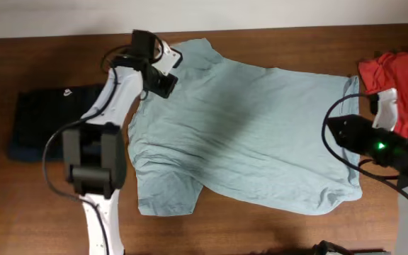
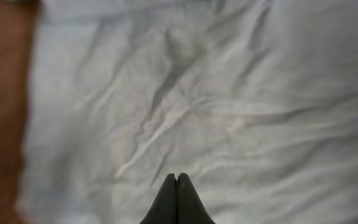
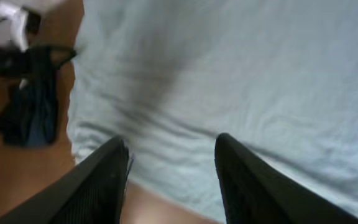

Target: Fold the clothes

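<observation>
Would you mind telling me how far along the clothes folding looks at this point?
Done: the dark garment at the far left looks folded. In hand: the light blue T-shirt lies spread flat, not yet folded, with the left jaws shut above it and the right jaws open over its edge. Left: folding that shirt, then the red garment crumpled at the right.

Dark garment (image 1: pixel 44 120) L, red pile (image 1: pixel 397 71) R flank shirt (image 1: pixel 253 134).
</observation>
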Motion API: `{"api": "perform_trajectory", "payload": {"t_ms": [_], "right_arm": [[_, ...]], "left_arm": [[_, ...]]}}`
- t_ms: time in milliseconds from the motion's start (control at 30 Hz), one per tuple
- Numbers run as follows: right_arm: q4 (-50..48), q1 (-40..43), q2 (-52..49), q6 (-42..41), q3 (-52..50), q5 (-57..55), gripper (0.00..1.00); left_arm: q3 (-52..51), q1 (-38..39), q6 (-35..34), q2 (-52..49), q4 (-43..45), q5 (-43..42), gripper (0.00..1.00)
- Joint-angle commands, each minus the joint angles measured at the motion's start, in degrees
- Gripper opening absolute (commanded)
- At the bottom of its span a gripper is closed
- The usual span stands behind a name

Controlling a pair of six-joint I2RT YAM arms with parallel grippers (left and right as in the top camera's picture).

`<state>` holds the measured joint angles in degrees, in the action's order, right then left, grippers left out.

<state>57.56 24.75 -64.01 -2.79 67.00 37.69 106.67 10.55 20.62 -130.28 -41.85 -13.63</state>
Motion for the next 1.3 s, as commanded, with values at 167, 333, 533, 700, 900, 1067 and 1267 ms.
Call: {"api": "perform_trajectory", "payload": {"t_ms": [167,333,533,700,900,1067,1267], "right_arm": [[2.3,-2.3,-1.3,0.4,0.5,-2.6,0.45],[2.5,-2.3,-1.3,0.4,0.5,-2.6,0.43],[3.6,-2.3,-1.3,0.4,0.5,-3.0,0.41],[3.8,-2.3,-1.3,-1.2,0.5,-6.2,0.41],[4.7,-2.5,-3.3,-5.3,0.5,-12.9,0.42],[5.3,-7.8,-11.0,-6.2,0.5,-17.9,0.41],[3.2,-13.3,-23.5,-8.4,0.5,-25.7,0.45]], "left_arm": [[0.3,-0.2,3.5,-7.9,4.0,5.7,0.0],[0.3,-1.3,-4.7,-11.7,4.1,19.7,0.0],[0.3,-8.2,-17.0,-16.5,1.9,29.2,0.0],[1.4,-15.4,-24.1,-16.7,-0.7,29.2,0.0],[5.0,-15.3,-19.2,-16.6,-2.6,24.8,0.0],[15.2,-12.4,-16.5,-16.6,-8.1,25.0,0.04],[36.0,-10.0,-16.5,-16.6,-20.2,24.8,0.16]]}}
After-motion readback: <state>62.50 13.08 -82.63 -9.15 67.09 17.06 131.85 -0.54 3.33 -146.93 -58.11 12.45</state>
